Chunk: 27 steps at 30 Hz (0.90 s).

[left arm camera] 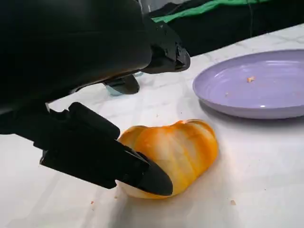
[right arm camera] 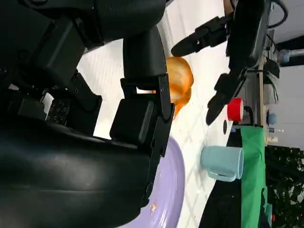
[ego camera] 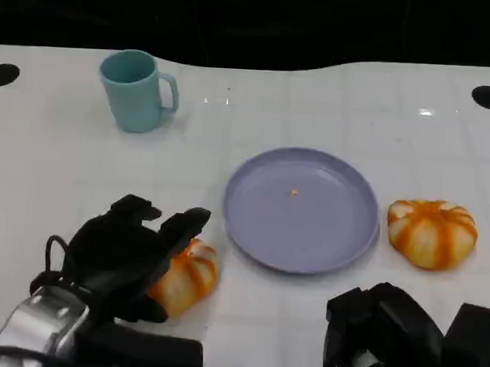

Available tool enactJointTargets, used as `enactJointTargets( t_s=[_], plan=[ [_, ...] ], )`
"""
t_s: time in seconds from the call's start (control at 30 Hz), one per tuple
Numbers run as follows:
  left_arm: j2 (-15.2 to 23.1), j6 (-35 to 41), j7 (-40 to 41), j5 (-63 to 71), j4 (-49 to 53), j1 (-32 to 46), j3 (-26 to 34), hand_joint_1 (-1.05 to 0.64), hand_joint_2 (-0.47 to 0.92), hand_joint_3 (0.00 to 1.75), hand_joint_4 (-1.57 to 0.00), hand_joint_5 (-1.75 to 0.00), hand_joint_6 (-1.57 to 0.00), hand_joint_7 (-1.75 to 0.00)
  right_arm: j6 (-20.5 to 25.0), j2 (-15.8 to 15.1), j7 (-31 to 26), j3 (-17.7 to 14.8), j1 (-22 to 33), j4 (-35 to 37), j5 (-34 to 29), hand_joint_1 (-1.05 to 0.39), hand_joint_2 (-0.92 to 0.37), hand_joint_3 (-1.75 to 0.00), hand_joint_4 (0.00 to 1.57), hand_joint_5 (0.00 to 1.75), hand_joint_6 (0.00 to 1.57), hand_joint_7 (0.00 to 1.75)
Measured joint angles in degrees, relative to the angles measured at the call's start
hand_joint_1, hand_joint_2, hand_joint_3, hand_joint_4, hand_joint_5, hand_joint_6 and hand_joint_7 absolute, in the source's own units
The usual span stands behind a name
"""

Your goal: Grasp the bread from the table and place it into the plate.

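white table (ego camera: 57, 165) — dark backdrop behind, green cloth (right arm camera: 249, 175) at its edge.

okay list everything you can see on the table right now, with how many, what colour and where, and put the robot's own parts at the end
bread: 2, orange and white; one near the table's front, left of the plate, at the left hand's fingers; one right of the plate.
plate: 1, lilac; centre of the table, a small crumb on it, no bread in it.
mug: 1, light blue; far left, handle toward the plate.
table: 1, white; a black round hole near each far corner.
left hand: 1, black; lower left, fingers spread around the near bread, which lies on the table.
right hand: 1, black; lower right, near the front edge, holding nothing that I can see.
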Motion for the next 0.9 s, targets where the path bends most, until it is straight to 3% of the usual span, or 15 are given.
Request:
enactJointTargets(
  t_s=[0.2,0.5,0.7,0.8,0.83,0.87,0.9],
  plan=[
    [0.3,1.3,-6.2,-1.9,1.7,-2.7,-2.0,-0.61,0.74,0.0,-0.02,-0.54,-0.15,0.0,0.0,0.0,-0.2,0.0,0.0,-0.2,-0.1,-1.05,-0.13,-1.22,1.57,1.23,1.57,0.95],
    [0.4,2.5,-10.0,-3.2,7.4,-6.4,-4.8,-0.59,0.72,0.0,-0.14,-0.38,-0.19,-0.01,-0.3,0.1,-0.1,0.0,0.0,-0.2,-0.7,-1.05,-0.13,-1.22,1.56,1.22,1.57,0.95],
    [0.1,2.7,-8.9,-4.7,11.0,-7.7,-5.5,-0.4,0.76,0.02,-0.22,-0.38,-0.24,-0.02,-0.2,0.1,-0.1,0.0,0.1,-0.5,-0.8,-1.05,-0.13,-1.21,1.56,1.23,1.57,0.95],
    [0.1,1.7,-6.6,-5.5,12.9,-8.1,-5.8,-0.31,0.81,0.04,-0.41,-0.52,-0.31,-0.04,-0.1,0.1,-0.1,0.0,0.1,-0.6,-0.8,-1.05,-0.13,-1.21,1.56,1.23,1.57,0.95],
    [0.1,1.3,-6.1,-5.9,13.4,-8.4,-5.8,-0.29,0.84,0.05,-0.43,-0.81,-0.36,-0.04,-0.1,0.1,-0.1,0.0,0.2,-0.6,-0.8,-1.05,-0.13,-1.21,1.56,1.24,1.57,0.95],
    [0.1,1.0,-5.4,-6.3,14.0,-8.7,-6.0,-0.29,0.89,0.14,-0.52,-1.18,-0.55,-0.09,-0.1,0.1,-0.1,0.0,0.2,-0.6,-0.8,-1.05,-0.13,-1.21,1.56,1.23,1.57,0.95],
    [0.1,0.4,-4.5,-6.6,14.6,-9.0,-6.1,-0.31,0.9,0.23,-0.61,-1.25,-0.71,-0.11,-0.1,0.1,-0.1,0.0,0.2,-0.6,-0.8,-1.05,-0.13,-1.21,1.56,1.23,1.57,0.95]
  ],
)
